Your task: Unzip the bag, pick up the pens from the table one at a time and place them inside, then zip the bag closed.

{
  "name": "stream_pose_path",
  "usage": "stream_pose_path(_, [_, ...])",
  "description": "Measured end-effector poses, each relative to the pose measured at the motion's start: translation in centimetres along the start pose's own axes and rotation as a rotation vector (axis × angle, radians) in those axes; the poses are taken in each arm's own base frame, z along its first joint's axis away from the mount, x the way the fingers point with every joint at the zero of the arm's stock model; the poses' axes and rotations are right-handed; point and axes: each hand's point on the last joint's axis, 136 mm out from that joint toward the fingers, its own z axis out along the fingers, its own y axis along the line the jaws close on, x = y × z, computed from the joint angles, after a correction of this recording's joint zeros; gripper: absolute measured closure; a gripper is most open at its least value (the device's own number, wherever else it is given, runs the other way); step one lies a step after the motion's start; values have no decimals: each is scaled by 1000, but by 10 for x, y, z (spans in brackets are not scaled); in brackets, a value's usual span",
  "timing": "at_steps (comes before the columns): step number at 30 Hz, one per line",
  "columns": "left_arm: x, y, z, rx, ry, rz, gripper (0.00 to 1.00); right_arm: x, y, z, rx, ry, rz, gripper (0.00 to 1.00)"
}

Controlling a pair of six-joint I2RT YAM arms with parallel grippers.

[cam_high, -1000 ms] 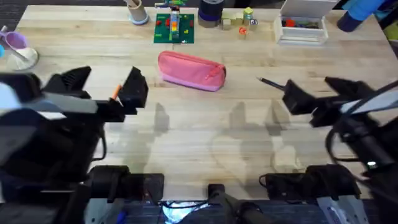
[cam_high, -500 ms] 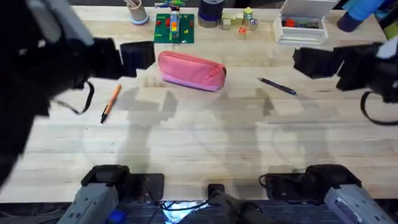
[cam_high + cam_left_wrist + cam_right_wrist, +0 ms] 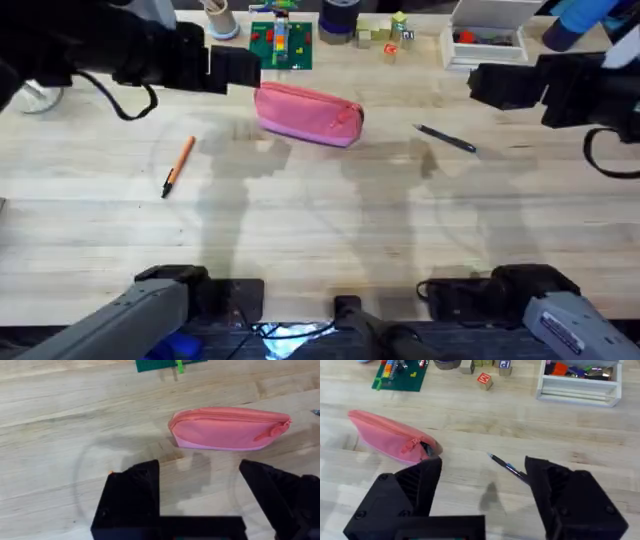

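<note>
**Where everything sits around me**

The pink soft fabric pencil pouch lies on the light wooden plank counter, toward the far middle. The orange pen with a dark tip lies on the counter to the pouch's left and nearer my bases, well apart from it. The slim black pen lies to the pouch's right, near its zipper end. My left end effector hangs just beside the pouch's left end; my right end effector hangs to the right of the black pen. Behind the pouch, along the counter's far edge, sit a green flat building-brick plate, small wooden letter cubes and a white box.
</note>
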Motion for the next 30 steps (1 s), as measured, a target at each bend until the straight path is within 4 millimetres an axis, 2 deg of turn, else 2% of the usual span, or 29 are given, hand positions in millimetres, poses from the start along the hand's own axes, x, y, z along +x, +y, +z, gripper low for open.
stream_pose_path(8, [-2,0,3,6,1,93,7,0,0,0,0,0,0,5])
stream_pose_path(21, [-1,0,3,9,4,726,8,0,0,0,0,0,-1,5])
stream_pose_path(30, [0,0,3,11,7,869,7,0,0,0,0,-1,-1,5])
